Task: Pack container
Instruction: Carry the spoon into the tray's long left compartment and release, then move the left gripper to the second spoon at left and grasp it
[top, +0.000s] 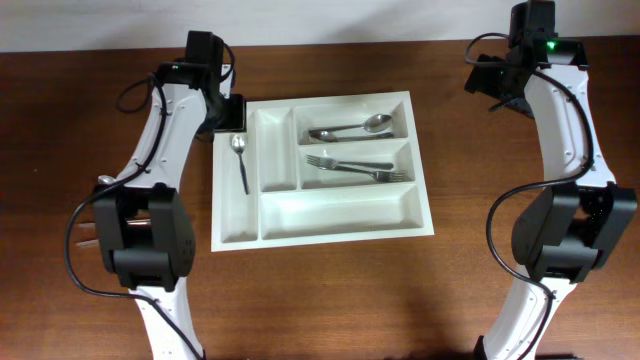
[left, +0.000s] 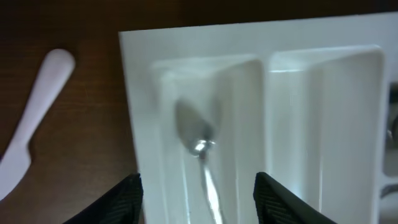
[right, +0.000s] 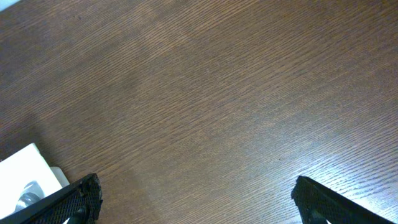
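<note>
- Mid-table, between both arms: we see container (top: 340, 214), white plastic tray, lying flat.
- Left gripper (left: 198, 198) w/ jaws apart over narrow left slot; spoon (left: 191, 129) lies free there.
- Right gripper (right: 196, 200) wide, empty.
- We judge it light, stiff, slick; pinch a rim or divider wall.

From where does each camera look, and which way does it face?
Overhead: above the table, facing straight down on the cutlery tray; the left arm and right arm show.
Left wrist: on the left arm, looking down at a spoon in the tray's narrow outer compartment; open left fingers show.
Right wrist: on the right arm, looking down at bare table beside a tray corner; open right fingers show.
Shared: overhead and left wrist both show that spoon.
</note>
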